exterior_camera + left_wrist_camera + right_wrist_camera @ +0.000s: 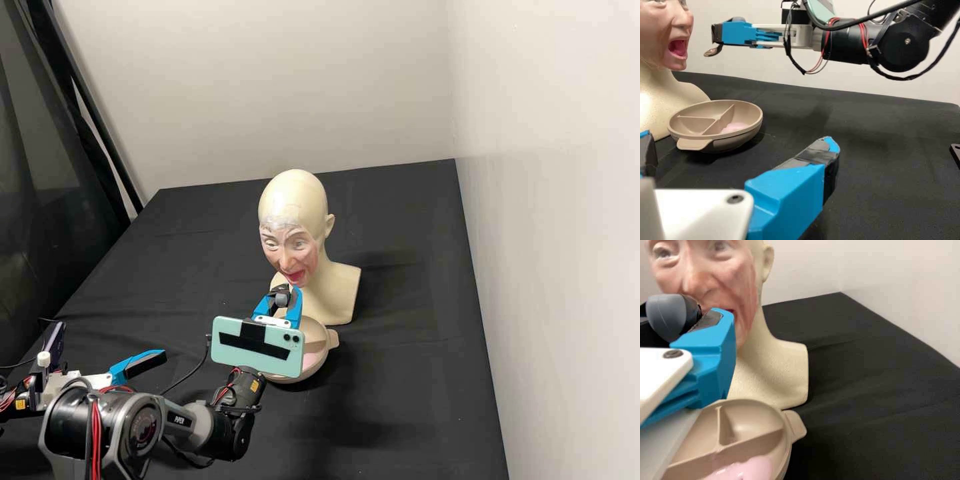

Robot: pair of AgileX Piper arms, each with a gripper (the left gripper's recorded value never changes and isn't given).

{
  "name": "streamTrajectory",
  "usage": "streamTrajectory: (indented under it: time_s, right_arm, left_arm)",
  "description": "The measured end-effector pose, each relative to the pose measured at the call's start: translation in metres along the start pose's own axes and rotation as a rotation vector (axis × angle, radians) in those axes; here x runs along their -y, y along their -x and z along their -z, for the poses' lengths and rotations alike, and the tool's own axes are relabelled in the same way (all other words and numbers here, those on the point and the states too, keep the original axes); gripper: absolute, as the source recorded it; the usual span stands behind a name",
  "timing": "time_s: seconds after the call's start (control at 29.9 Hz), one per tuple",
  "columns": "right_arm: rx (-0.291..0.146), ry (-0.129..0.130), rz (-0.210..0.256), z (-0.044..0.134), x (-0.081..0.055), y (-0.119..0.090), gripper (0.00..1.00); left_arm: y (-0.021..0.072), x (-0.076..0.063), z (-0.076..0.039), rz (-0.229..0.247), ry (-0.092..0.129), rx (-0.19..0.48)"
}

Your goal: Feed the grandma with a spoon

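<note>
Spoon (713, 50) sits clamped in my right gripper (720, 33), held at mouth height before the head (667, 30) for feeding; left gripper (735, 147) rests wide, idle.

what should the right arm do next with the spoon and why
Probably ease the right gripper forward a little toward the mannequin's open mouth: from the left wrist view the spoon in its jaws sits about level with the mouth but short of it, with a gap between.

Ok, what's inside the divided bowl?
Pink food lies in the large compartment of the bowl; the two smaller compartments look bare. In the high view, the phone covers most of its inside.
</note>
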Motion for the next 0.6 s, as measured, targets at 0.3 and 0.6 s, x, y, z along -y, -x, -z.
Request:
streamTrajectory:
  time_s: [0.3,0.6]
  right_arm:
    - [0.001,0.005,0.026,-0.0010,0.0047,0.0057,0.00]
    - [0.001,0.005,0.026,-0.0010,0.0047,0.0057,0.00]
  left_arm:
    - [0.0005,-0.0001,0.0017,-0.001,0.003,-0.009]
    - [0.0036,-0.0016,-0.0025,-0.060,-0.052,-0.092]
